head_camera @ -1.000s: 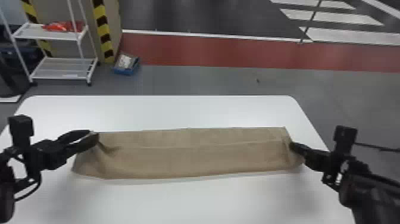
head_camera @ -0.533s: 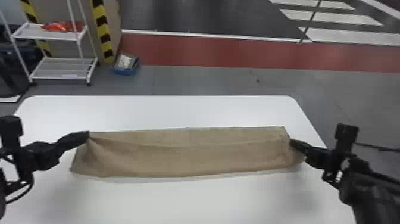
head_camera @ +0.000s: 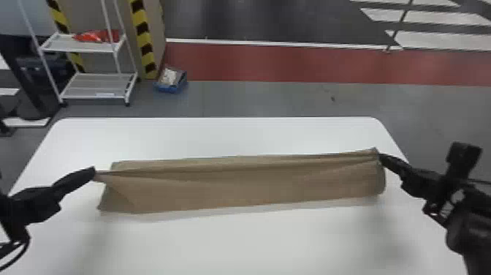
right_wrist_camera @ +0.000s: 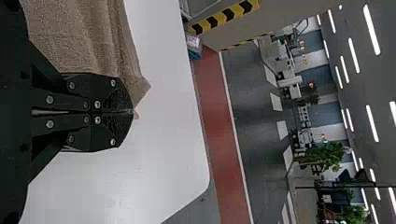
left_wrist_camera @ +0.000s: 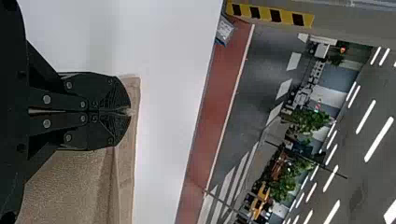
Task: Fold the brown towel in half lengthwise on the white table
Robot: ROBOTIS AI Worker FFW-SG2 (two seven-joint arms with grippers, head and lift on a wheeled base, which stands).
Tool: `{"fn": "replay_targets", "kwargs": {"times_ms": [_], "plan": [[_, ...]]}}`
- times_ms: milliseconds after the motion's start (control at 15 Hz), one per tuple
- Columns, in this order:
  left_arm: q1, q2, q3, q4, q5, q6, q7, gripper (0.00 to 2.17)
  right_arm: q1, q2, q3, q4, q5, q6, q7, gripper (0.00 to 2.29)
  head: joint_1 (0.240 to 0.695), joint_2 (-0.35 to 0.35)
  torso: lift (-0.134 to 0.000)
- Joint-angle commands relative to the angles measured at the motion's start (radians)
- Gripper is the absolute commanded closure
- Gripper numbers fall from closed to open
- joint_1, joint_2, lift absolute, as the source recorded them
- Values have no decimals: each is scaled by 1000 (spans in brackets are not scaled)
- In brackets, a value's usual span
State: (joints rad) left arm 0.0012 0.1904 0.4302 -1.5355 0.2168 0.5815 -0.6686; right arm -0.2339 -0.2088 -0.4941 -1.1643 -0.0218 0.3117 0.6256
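Pointing inward, left claw [head_camera: 93, 172] and right claw [head_camera: 380, 158] clamped on brown towel's [head_camera: 248, 184] opposite ends.

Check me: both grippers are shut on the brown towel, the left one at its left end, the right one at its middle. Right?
Not quite: the head view shows the right gripper at the right end of the brown towel, not its middle. The rest holds: both are shut on it, the left gripper at its left end.
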Motion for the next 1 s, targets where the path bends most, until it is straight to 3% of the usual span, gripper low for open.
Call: {"fn": "replay_targets", "kwargs": {"times_ms": [0,333,533,933], "plan": [[-4,-2,-14,-21,-2,28,14,1723,-10,5,28,2,16,-18,-6,1443,695,-77,-57],[-101,-2,-117,54,-34,-15,115,1723,-64,11,51,87,39,-79,-70,1443,695,-76,-57],[-168,-3,-174,117,-122,-30,172,1717,-100,11,65,164,99,-101,-78,1443,695,-85,-57],[-230,-3,-288,218,-232,-70,297,1632,-127,11,120,244,145,-171,-116,1443,695,-78,-57]]}}
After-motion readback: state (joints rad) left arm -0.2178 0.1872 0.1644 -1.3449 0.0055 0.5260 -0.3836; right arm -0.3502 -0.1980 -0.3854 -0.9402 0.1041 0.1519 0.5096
